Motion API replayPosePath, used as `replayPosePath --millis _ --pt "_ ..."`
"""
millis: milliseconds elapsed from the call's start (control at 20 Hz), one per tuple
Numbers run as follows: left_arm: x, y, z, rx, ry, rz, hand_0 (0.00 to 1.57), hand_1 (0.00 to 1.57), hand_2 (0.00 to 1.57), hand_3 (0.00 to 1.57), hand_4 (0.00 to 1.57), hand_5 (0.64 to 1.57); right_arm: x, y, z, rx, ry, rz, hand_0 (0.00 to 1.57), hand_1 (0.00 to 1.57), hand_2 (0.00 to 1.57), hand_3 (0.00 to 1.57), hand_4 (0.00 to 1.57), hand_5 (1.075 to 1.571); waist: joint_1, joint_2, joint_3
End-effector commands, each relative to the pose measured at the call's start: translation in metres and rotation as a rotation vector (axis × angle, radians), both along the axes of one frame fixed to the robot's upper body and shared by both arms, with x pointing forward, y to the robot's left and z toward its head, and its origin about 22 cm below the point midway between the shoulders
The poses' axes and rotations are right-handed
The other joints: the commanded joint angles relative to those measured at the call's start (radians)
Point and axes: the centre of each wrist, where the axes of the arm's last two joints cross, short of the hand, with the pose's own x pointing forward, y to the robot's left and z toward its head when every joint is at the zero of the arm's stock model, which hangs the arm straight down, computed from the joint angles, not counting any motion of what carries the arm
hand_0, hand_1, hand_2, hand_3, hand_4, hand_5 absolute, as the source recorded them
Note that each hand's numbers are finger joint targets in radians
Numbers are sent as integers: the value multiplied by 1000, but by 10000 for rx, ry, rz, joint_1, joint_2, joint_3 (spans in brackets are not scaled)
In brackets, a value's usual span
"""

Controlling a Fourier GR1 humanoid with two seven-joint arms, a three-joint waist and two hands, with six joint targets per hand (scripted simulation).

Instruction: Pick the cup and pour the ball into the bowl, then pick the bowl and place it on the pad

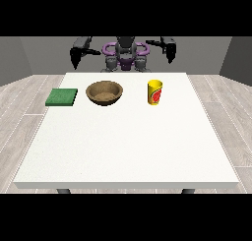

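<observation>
The cup stands upright on the counter, its long axis vertical, towards the far edge and on the view's right. The robot hand at the view's right hangs raised behind and a little outboard of it, well apart but plainly the nearer one. The robot hand at the view's left is raised past the bowl and pad. Neither holds anything; how their fingers lie I cannot tell from here. The cup is yellow with a red mark on its side; the ball, probably inside, is hidden.
</observation>
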Motion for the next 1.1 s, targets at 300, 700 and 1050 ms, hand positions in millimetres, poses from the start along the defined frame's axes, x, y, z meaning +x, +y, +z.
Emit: replayPosePath --millis 300,700,1050 --pt "46 44 -17 576 -196 606 0 0 0 0 0 1250 30 -37 13 -433 -528 131 0 0 0 0 0 1561 -345 833 -3" --pt "58 16 -65 764 -231 1079 0 0 0 0 0 1233 32 -50 -6 -65 -462 326 0 0 0 0 0 1563 -706 779 -2" --pt "68 16 -91 523 -639 1704 0 0 0 0 0 1271 30 -49 -4 -296 -908 786 0 0 0 0 0 1559 -1252 1506 -8"
